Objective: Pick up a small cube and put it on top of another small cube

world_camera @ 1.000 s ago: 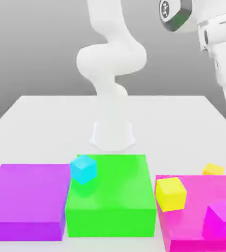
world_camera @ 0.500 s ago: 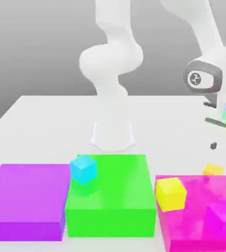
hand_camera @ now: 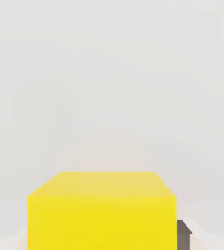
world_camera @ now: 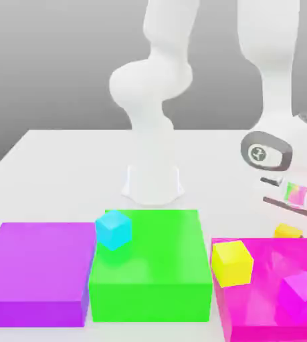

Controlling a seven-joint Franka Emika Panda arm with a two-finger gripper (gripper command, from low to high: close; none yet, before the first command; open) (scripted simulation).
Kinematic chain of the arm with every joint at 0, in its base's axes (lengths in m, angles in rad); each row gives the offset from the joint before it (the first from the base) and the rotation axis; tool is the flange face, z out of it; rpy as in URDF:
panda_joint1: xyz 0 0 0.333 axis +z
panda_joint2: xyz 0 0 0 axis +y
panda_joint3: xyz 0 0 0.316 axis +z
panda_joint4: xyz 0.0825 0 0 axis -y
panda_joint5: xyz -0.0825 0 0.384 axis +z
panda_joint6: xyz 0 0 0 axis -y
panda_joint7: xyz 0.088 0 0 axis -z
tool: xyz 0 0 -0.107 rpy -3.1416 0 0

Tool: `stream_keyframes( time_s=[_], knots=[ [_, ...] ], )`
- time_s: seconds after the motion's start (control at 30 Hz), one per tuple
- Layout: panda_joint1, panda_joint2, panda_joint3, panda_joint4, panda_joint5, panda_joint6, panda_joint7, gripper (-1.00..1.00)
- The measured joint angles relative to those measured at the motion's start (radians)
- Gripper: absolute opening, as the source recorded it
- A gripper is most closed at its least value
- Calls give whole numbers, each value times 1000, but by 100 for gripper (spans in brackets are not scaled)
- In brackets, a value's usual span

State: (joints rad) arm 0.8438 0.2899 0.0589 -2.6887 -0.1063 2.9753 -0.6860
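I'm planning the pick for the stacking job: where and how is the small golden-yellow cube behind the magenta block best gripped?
Grip the small golden-yellow cube on two opposite vertical side faces, coming straight down from above. It sits flat on the white table with its top face open, while the magenta block crowds its near side, so a level approach looks awkward.

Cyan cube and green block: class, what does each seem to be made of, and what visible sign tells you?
Cyan cube: looks like smooth matte plastic; flat even colour, crisp edges, no grain. Green block: likely the same, uniform colour with soft shading. Both are rendered, so the material stays uncertain.
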Motion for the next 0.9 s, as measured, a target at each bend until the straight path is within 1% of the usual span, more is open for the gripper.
stream_keyframes(
  time_s=[0.17,0.27,0.4,0.63,0.9],
  knots=[
    [-24,-169,38,-32,63,-136,-48,-100],
    [-101,-252,-1,-44,88,-206,-182,-100],
    [-219,-353,-63,-58,86,-291,-383,-100],
    [-352,-526,-228,-82,15,-436,-694,-100],
    [-534,-734,-426,-107,-130,-609,-1004,-100]
  ],
)
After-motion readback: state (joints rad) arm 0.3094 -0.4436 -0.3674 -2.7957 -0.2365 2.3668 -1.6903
